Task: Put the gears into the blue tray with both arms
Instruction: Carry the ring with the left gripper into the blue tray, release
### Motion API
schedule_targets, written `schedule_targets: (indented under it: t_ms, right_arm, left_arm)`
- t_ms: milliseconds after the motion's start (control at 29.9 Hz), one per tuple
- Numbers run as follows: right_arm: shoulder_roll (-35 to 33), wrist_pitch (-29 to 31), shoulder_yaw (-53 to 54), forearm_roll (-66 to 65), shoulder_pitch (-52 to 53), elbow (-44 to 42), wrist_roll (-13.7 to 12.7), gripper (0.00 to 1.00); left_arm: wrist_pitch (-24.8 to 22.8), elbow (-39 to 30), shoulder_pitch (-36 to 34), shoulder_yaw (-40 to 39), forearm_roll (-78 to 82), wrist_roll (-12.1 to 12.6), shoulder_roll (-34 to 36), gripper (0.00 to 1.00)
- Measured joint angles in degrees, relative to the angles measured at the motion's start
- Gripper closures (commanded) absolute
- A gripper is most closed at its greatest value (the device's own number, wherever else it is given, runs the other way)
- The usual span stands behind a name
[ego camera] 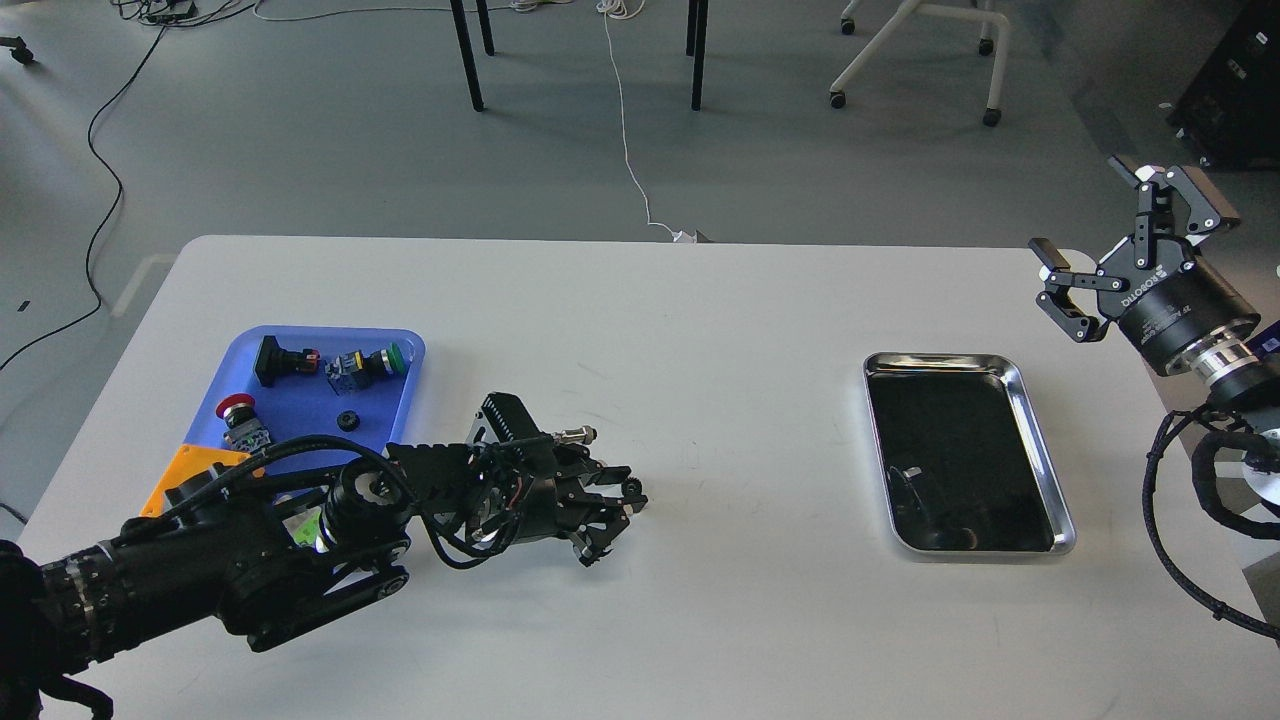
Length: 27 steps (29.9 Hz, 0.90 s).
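The gear (347,420) in the blue tray (395,415), likely light, stiff and tiny, suits a rim pinch; right gripper (1100,240) gapes wide, left gripper (615,520) unclear.

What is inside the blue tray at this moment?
In the blue tray: one gear, a black switch, a green-capped switch and a red-capped switch. The left arm covers the tray's near edge, so anything there is hidden.
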Motion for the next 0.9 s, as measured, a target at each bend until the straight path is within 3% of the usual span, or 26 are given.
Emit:
schedule_targets:
  t_ms: [100, 301, 401, 535, 636, 770, 903]
  right_arm:
    - [0.0, 0.0, 0.14, 0.0, 0.0, 0.0, 0.0, 0.01]
    - [0.0, 0.0, 0.17, 0.0, 0.0, -0.01, 0.0, 0.01]
    - [0.0, 0.0, 0.17, 0.0, 0.0, -0.07, 0.0, 0.01]
    - [-0.09, 0.0, 0.17, 0.0, 0.0, -0.16, 0.0, 0.01]
    - [-0.13, 0.07, 0.11, 0.0, 0.0, -0.31, 0.0, 0.01]
    - [-0.19, 0.11, 0.08, -0.03, 0.0, -0.35, 0.0, 0.01]
    - [0.26, 0.1, 0.14, -0.08, 0.0, -0.37, 0.0, 0.01]
  left_arm:
    - [0.0, 0.01, 0.08, -0.29, -0.25, 0.0, 0.06, 0.88]
    - [0.0, -1.12, 0.07, -2.25, -1.19, 0.14, 1.26, 0.87]
    - [0.01, -4.95, -0.48, -4.63, -3.51, 0.05, 4.17, 0.86]
    - [0.02, -11.42, -3.14, -6.33, -9.34, -0.4, 12.72, 0.86]
    - [0.01, -14.02, -4.52, -6.56, -11.8, -2.74, 20.54, 0.86]
    - [0.02, -14.46, -4.45, -6.12, -12.44, -6.54, 30.39, 0.86]
    - [2.02, -13.59, -0.96, -5.16, -12.55, -7.46, 35.28, 0.84]
